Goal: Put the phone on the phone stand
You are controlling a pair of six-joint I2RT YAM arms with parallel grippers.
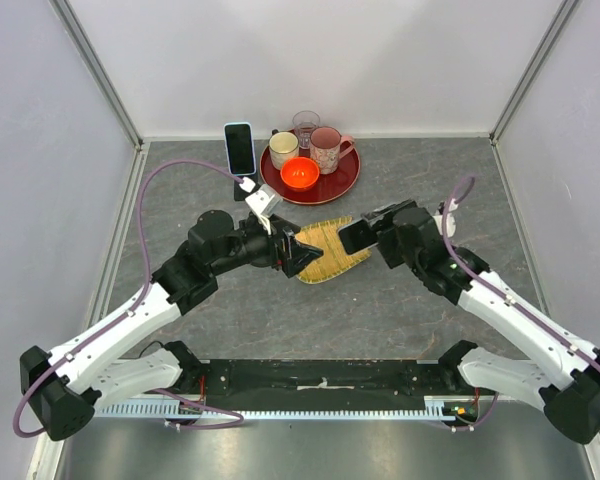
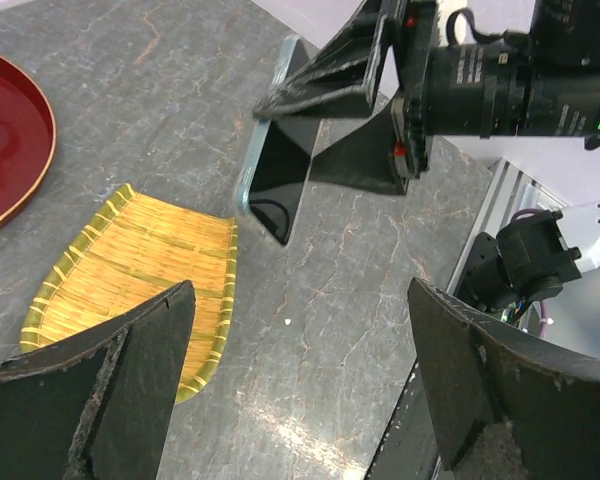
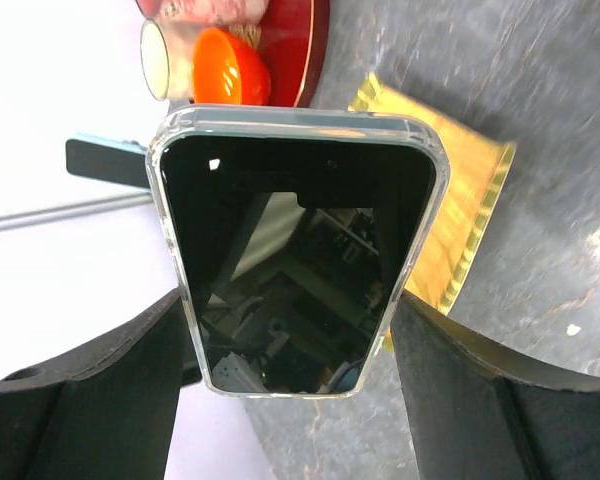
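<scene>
My right gripper (image 1: pixel 358 236) is shut on the phone (image 3: pixel 295 260), a black-screened phone in a clear case, with a finger on each long edge. It holds the phone above the table at the middle, over the right end of a bamboo mat. In the left wrist view the phone (image 2: pixel 280 175) hangs at a slant from that gripper. My left gripper (image 1: pixel 305 252) faces it from the left, open and with nothing between its fingers (image 2: pixel 130 380). At the back left, a dark base that looks like the phone stand (image 1: pixel 241 189) carries an upright light-blue phone (image 1: pixel 239 147); my left wrist partly hides the base.
A yellow bamboo mat (image 1: pixel 325 258) lies on the grey table under the two grippers. A red round tray (image 1: pixel 342 184) at the back holds an orange bowl (image 1: pixel 300 174), a pink mug (image 1: pixel 326 148), a glass and a cream cup. White walls enclose the table.
</scene>
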